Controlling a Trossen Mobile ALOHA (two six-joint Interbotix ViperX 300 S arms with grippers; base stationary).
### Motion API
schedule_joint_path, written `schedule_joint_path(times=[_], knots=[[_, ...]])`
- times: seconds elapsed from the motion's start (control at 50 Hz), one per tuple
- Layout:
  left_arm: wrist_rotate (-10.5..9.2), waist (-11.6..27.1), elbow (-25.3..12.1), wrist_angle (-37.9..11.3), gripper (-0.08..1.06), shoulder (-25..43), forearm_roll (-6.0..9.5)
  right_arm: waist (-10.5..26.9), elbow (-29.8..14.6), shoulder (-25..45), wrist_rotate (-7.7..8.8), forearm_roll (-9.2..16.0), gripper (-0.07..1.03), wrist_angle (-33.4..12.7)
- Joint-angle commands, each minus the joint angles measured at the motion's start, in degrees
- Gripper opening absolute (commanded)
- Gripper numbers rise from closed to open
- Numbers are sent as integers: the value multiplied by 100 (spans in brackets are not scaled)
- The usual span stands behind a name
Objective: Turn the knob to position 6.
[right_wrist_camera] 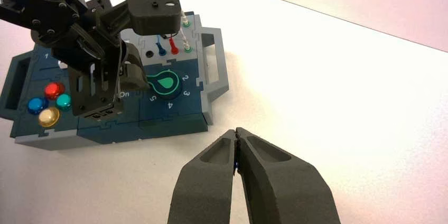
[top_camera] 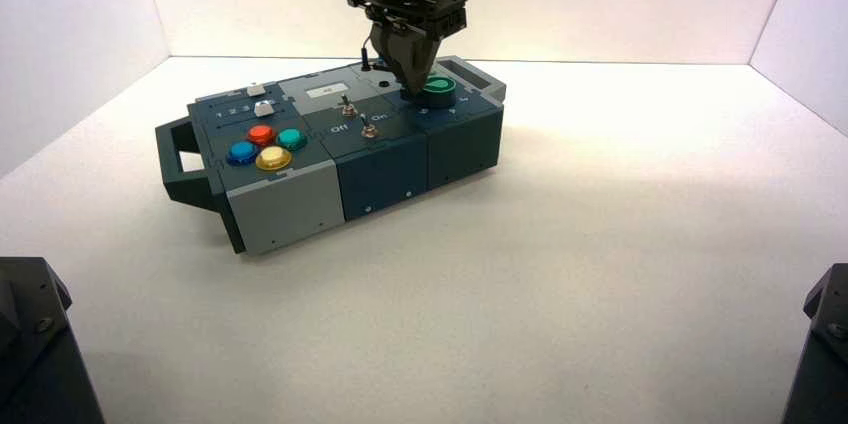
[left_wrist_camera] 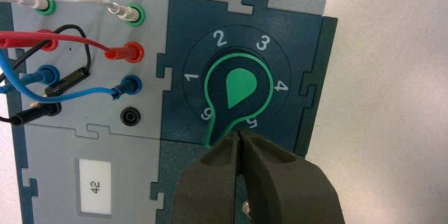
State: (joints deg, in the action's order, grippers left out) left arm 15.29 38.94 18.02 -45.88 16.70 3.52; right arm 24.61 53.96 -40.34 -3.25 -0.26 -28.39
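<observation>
The left gripper (left_wrist_camera: 238, 132) is over the box (top_camera: 350, 144), its two fingers pressed together with nothing between them, right beside the dark green, glossy, teardrop-shaped plastic knob (left_wrist_camera: 240, 89) on the box's dark blue right-hand section. The knob's lobe points between 5 and 6, nearer the 6. The knob's edge partly covers both numerals; whether the gripper touches it cannot be told. In the high view, the gripper hides part of the knob. The right gripper (right_wrist_camera: 237, 132) waits over the white table (right_wrist_camera: 296, 97), narrowed tip to tip.
</observation>
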Motion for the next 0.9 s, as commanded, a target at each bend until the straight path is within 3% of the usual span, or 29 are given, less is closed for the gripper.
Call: schedule_joint_path(times=[0.02, 0.9], knots=[[18, -62, -158, 18, -3, -105, -18, -35, -185, -26, -26, 9, -2, 53], [53, -70, -193, 18, -3, -44, -53, -35, -185, -26, -26, 9, -2, 62]])
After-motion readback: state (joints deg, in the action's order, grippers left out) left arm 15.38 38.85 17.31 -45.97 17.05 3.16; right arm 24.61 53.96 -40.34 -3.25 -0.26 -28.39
